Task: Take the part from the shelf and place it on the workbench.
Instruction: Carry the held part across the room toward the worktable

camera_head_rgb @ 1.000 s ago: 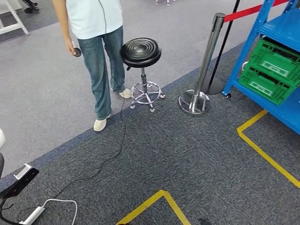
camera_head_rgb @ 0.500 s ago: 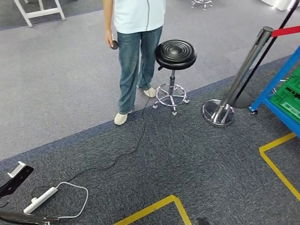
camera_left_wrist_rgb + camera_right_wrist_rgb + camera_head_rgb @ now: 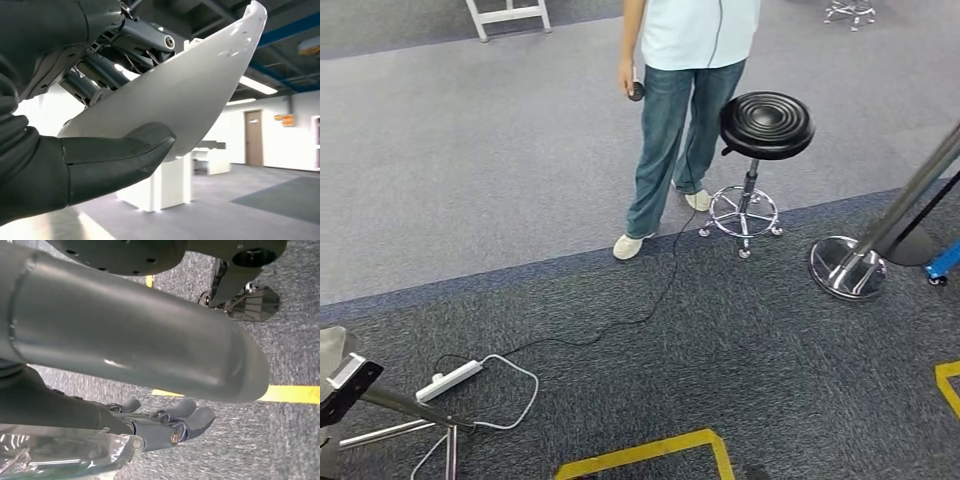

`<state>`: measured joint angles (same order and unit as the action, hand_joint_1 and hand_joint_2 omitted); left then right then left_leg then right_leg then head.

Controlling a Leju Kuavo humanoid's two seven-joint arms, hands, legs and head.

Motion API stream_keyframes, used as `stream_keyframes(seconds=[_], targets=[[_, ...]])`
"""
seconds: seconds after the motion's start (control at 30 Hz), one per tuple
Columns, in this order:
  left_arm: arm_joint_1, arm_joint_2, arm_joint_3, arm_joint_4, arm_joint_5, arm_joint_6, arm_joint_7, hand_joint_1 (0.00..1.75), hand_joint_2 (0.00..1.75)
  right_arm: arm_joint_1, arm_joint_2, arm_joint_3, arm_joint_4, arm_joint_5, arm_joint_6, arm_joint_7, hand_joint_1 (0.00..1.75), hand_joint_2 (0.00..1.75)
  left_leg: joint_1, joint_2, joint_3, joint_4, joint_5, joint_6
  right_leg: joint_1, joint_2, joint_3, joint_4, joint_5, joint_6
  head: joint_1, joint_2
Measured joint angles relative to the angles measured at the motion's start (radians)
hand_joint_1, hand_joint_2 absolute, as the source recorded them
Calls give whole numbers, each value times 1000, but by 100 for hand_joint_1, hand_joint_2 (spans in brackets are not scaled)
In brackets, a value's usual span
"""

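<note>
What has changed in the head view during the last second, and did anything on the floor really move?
The camera turned to the left: the person, black stool and chrome post base slid to the right in the picture, and the blue shelf with its green crates went out of the frame. The power strip came further in. The things themselves stayed in place.

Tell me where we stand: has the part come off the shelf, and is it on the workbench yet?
Done: the pick-up looks complete, since the left hand grips a curved white part between thumb and fingers. In hand: carrying it; the head view faces carpet, a person and a stool. Left: reaching the workbench and setting the part down. The right hand hangs over the floor holding nothing.
</note>
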<state>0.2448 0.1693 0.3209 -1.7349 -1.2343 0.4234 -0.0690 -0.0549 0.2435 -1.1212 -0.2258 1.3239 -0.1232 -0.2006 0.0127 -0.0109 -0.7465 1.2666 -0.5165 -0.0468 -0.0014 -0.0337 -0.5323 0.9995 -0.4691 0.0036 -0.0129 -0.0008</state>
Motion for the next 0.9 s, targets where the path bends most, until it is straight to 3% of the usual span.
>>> stream_keyframes(seconds=[0.03, 0.1, 0.17, 0.2, 0.27, 0.33, 0.4, 0.47, 0.5, 0.53, 0.57, 0.63, 0.7, 0.77, 0.83, 0.9], targets=[[1, -1, 0, 0, 0, 0, 0, 175, 175, 0, 0, 0, 0, 0, 0, 0, 0, 0, 2, 5, 16, -30, 24, -1, 0, -15, 2, 0, -2, 2, 0, 0], [0, -1, 2, 1, 0, 0, 0, 175, 175, -1, 0, 0, 0, 0, 0, 0, 0, 0, 2, 45, 91, -165, 85, -4, 2, -40, 8, 0, -9, 9, 0, 0], [-1, -2, 3, 1, 0, 0, 0, 175, 175, -2, 0, 0, 0, 0, 0, 0, 0, 0, -2, 77, 145, -263, 110, 5, 7, -60, 11, 2, -21, 21, 2, 0], [-1, -3, 3, 1, 0, 0, 0, 175, 175, -3, 0, 0, 0, 0, 0, 0, 0, 0, -5, 78, 152, -276, 107, 12, 10, -70, 14, 1, -26, 26, 3, 0], [2, -3, 6, 1, -1, 0, 0, 175, 175, -6, 0, 0, 0, 0, 0, 0, 0, 0, -7, 50, 153, -278, 104, 29, 7, -83, 25, -2, -35, 36, 5, 0], [2, -4, 10, 1, -1, 0, 0, 175, 175, -9, 0, 0, 0, 0, 0, 0, 0, 0, -5, 27, 156, -281, 106, 42, 2, -42, 18, 34, -60, 46, 8, 0], [0, -5, 12, 1, -1, 1, 0, 175, 175, -9, 0, 1, 0, -1, 0, 0, 0, 0, -3, 7, 158, -281, 105, 52, 1, 16, -42, 157, -118, 49, 12, 0], [0, -7, 13, 1, -1, 1, -1, 175, 175, -5, 0, 1, 0, -1, 0, 0, 0, 0, -5, -20, 159, -281, 104, 56, 1, 31, -119, 289, -159, 48, 13, 0], [0, -8, 13, 1, -2, 1, -1, 175, 175, -3, 0, 1, 0, -1, 0, 0, 0, 0, -6, -36, 160, -280, 103, 57, 1, 33, -139, 310, -151, 46, 14, 0], [0, -9, 13, 1, -5, 1, -2, 175, 175, -2, 0, 1, 0, -1, 0, 0, 0, 0, -6, -51, 162, -280, 102, 57, 1, 35, -139, 289, -123, 43, 13, 0], [0, -10, 14, 1, -8, 0, -3, 175, 175, -2, 0, 1, 0, -1, 0, 0, 0, 0, -6, -67, 164, -280, 101, 56, 1, 44, -120, 231, -81, 39, 14, 0], [-1, -13, 15, 1, -16, 0, -5, 175, 175, -2, 0, 1, 0, -1, 0, 0, 0, 0, -4, -95, 166, -278, 99, 51, -3, 94, -66, 89, -9, 34, 14, 0], [-2, -14, 18, 1, -25, -3, -6, 175, 175, -3, 0, 1, 0, -1, 0, 1, 0, 0, -1, -120, 160, -277, 100, 40, -4, 127, -34, 20, 11, 32, 13, 0], [1, -14, 24, 3, -31, -8, -7, 175, 175, -4, 0, 1, 0, 0, 0, 1, 0, 0, 3, -139, 153, -280, 106, 26, -2, 109, -26, 14, 11, 25, 13, 0], [1, -14, 32, 7, -37, -14, -7, 175, 175, -4, 1, 1, 0, 2, 0, 1, 0, 0, 1, -97, 141, -260, 92, 16, -2, 83, -22, 5, 17, 12, 10, 0], [-5, -15, 38, 9, -43, -26, -6, 175, 175, -3, 1, 1, 0, 4, 0, 2, 0, 0, -4, -28, 94, -163, 36, 10, -1, 54, -19, 0, 18, 3, 6, 0]])
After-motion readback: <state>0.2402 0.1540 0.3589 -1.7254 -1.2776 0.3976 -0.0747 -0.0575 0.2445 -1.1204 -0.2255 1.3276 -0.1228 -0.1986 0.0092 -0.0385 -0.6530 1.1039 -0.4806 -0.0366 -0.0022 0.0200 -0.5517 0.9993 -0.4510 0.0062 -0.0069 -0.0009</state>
